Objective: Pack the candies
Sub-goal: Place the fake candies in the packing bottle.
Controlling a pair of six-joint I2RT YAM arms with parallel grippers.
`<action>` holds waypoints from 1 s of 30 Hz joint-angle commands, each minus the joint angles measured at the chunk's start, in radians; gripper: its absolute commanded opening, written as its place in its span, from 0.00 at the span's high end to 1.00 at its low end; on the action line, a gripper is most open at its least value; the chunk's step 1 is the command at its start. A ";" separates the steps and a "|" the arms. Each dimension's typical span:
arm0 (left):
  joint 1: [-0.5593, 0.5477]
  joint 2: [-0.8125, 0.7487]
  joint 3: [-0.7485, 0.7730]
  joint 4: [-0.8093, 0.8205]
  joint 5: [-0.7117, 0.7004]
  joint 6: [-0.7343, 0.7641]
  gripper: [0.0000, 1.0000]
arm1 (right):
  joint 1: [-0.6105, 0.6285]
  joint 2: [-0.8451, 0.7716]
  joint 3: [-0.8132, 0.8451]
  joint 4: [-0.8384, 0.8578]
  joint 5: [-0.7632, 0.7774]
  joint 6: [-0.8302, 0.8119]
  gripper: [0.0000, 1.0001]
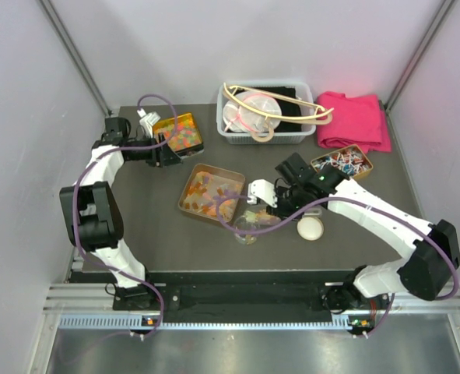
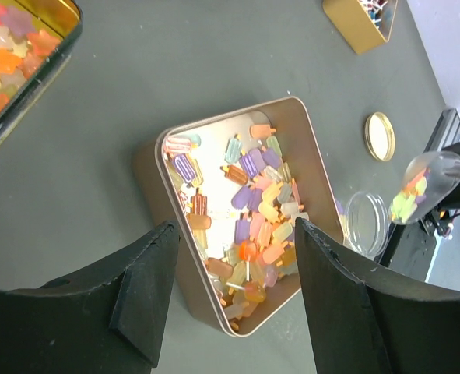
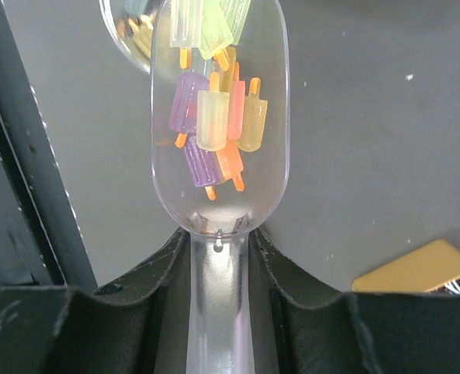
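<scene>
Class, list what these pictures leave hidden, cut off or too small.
Right wrist view: round clear jar, cut by the top edge and partly behind the clear plastic scoop.
Left wrist view: gold tin of star- or flower-shaped gummies, cut by the corner.
Top view: contents of the clear plastic bin, too jumbled to name.

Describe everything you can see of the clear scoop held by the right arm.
The scoop looks like clear, glossy plastic: a long, round-ended bowl narrowing to a slim handle. The right gripper is shut on that handle, one finger on each side. The bowl points away from the wrist, seemingly held above the table, and carries a heap of popsicle-shaped candies in purple, yellow, pink, orange and green. A clear jar stands close by.
</scene>
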 commanded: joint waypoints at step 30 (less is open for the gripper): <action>0.001 -0.066 -0.036 -0.051 -0.005 0.076 0.34 | 0.231 0.092 0.102 -0.086 0.409 -0.089 1.00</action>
